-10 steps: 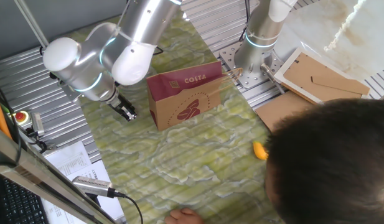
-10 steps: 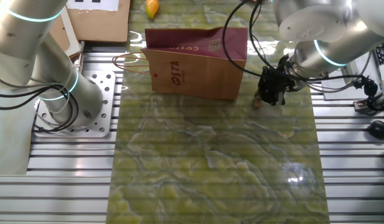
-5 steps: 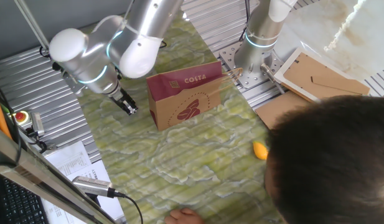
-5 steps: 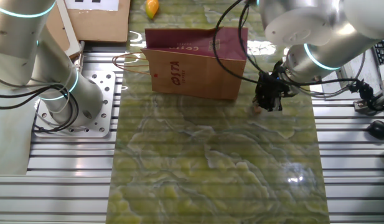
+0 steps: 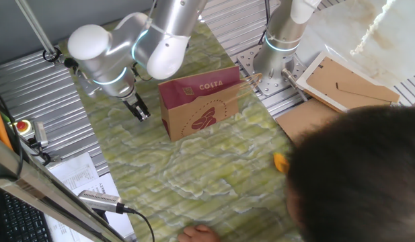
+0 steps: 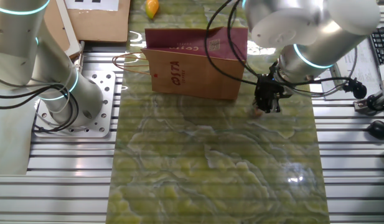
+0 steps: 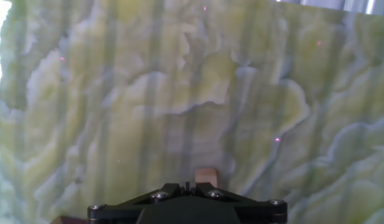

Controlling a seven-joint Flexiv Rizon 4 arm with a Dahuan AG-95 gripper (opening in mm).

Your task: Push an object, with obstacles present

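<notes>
Cube [image 7: 205, 175] lying on the green marbled bench [image 6: 210, 174], just beside the bag's [image 6: 195, 65] right end in the other fixed view, small and pale tan. Touching or nearly touching the hand [image 6: 267, 107], which hangs tip-down right over it. Hand's fingers look drawn together; cannot tell for sure. Bag standing upright, maroon band on top, "COSTA" lettering showing. Orange lump [image 6: 152, 8] well beyond the bag.
</notes>
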